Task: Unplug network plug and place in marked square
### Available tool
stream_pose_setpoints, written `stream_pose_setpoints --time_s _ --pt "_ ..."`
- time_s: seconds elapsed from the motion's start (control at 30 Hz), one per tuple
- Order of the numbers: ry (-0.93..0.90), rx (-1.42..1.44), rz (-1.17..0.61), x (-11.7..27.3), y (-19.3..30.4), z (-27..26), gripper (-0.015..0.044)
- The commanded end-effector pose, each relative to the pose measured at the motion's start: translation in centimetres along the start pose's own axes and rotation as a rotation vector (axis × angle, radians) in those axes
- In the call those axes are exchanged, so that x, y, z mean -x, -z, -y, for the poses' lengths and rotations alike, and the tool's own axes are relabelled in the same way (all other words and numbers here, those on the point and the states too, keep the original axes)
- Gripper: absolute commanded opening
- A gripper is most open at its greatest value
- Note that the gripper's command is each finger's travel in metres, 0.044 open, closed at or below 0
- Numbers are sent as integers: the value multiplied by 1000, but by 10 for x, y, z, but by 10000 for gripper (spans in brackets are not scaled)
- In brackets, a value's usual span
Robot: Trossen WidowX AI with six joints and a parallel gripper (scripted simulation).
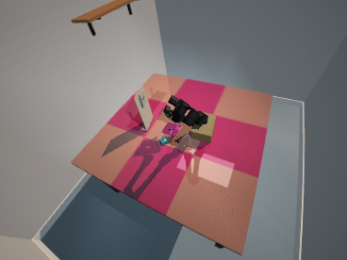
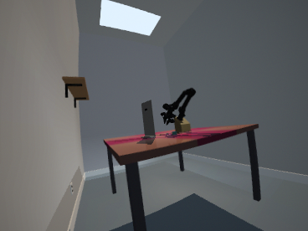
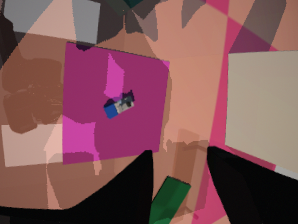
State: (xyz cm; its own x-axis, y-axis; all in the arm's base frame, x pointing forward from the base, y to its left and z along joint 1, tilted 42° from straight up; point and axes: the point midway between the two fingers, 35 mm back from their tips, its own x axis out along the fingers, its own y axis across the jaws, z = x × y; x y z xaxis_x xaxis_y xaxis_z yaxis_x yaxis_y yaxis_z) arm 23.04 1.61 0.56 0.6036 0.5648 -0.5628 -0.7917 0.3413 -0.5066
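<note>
The plug (image 3: 119,103), blue at one end and pale grey with dark parts at the other, lies inside the magenta marked square (image 3: 142,137) (image 1: 168,129). The upright panel (image 1: 143,110) (image 2: 148,121) is cream, with a dark socket area (image 1: 141,97) near its top; no plug can be made out there at this size. My gripper (image 3: 180,155) (image 2: 167,121) is partly open with nothing between its fingertips. It hangs above the table, clear of the plug, which shows beyond the fingertips in the wrist view. In the top view the arm hides much of the gripper.
A green block (image 3: 171,200) shows low in the wrist view, beyond the fingers. A teal block (image 1: 163,140) lies near the square. A yellowish block (image 1: 202,135) (image 2: 182,125) is beside the arm's base. A wooden shelf (image 1: 101,11) (image 2: 77,88) is on the wall.
</note>
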Motion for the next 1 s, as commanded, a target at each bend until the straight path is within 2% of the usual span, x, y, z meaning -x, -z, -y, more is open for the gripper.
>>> stream_pose_setpoints --time_s 0.0,0.5,0.97 --pt "5 6 6 3 -2 2 156" --pt "5 -2 4 11 -3 4 156" --pt "-7 4 -9 37 5 28 156"
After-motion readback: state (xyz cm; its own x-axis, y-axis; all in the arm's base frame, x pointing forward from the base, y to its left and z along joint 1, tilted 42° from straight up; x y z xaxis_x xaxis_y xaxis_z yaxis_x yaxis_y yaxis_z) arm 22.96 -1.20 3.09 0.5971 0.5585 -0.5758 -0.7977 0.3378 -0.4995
